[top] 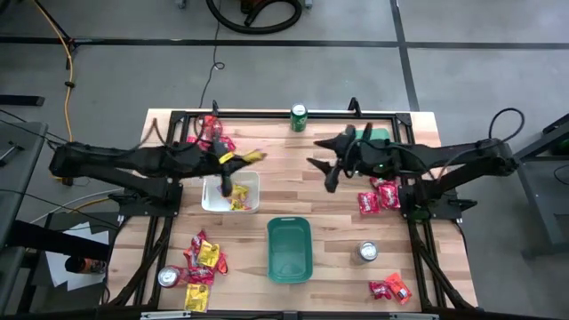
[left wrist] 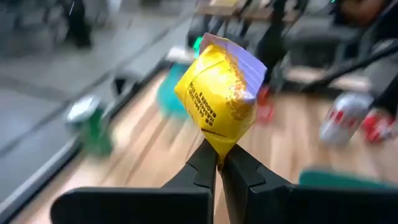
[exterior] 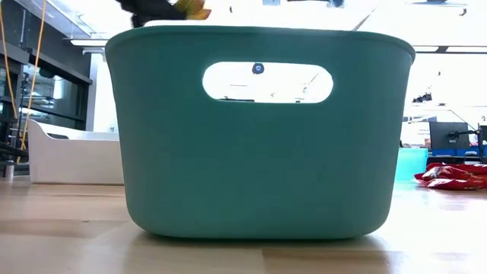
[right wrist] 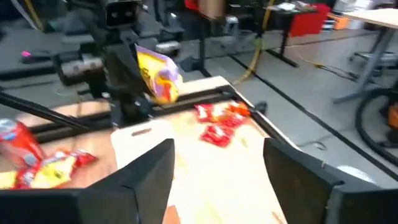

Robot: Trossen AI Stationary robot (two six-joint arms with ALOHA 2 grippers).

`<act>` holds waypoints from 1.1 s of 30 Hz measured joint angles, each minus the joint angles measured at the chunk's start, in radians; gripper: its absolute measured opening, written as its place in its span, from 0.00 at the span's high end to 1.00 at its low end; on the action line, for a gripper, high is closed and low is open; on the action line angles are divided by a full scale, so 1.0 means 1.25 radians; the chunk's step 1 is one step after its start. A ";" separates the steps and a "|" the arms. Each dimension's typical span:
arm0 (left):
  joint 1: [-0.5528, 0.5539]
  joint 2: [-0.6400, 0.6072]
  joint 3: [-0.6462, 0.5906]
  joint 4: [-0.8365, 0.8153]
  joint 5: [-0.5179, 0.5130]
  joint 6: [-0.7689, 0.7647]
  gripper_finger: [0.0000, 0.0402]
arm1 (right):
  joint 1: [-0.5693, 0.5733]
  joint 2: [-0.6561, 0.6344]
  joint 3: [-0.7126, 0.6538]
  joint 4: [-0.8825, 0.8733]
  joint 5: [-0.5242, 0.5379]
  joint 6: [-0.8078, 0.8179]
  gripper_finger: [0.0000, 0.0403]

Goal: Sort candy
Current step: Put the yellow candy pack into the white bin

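I am pinching a yellow candy packet (left wrist: 219,99) in my left hand (left wrist: 219,163), fingers pressed together on its lower corner. In the high view this left hand sits left of centre, over the far rim of the white tray (top: 212,201), with the packet sticking out toward the middle of the frame. More yellow candy (top: 238,204) is lying inside that white tray.

My right hand (top: 331,174) is hanging spread and empty, right of centre in the high view, above bare bench (top: 284,178). In the right wrist view its two dark fingers (right wrist: 152,171) are standing wide apart at the bottom of the frame.

A green tray (top: 290,250) is sitting in the lower middle of the high view. A cluster of red candy (top: 212,134) is lying in the upper left part of the bench, near the far edge. Mixed red and yellow candy (top: 201,258) is lying in the lower left. More red packets (top: 377,196) are lying right of centre, and a few (top: 391,289) in the lower right.

A green can (top: 299,116) is standing at the top middle edge of the bench. A silver can (top: 367,252) is standing right of the green tray, and another can (top: 168,277) is in the lower left corner beside the mixed candy.
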 joint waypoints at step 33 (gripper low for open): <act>-0.126 0.072 0.019 -0.551 0.159 -0.355 0.54 | 0.000 -0.017 -0.008 -0.168 0.032 0.143 0.36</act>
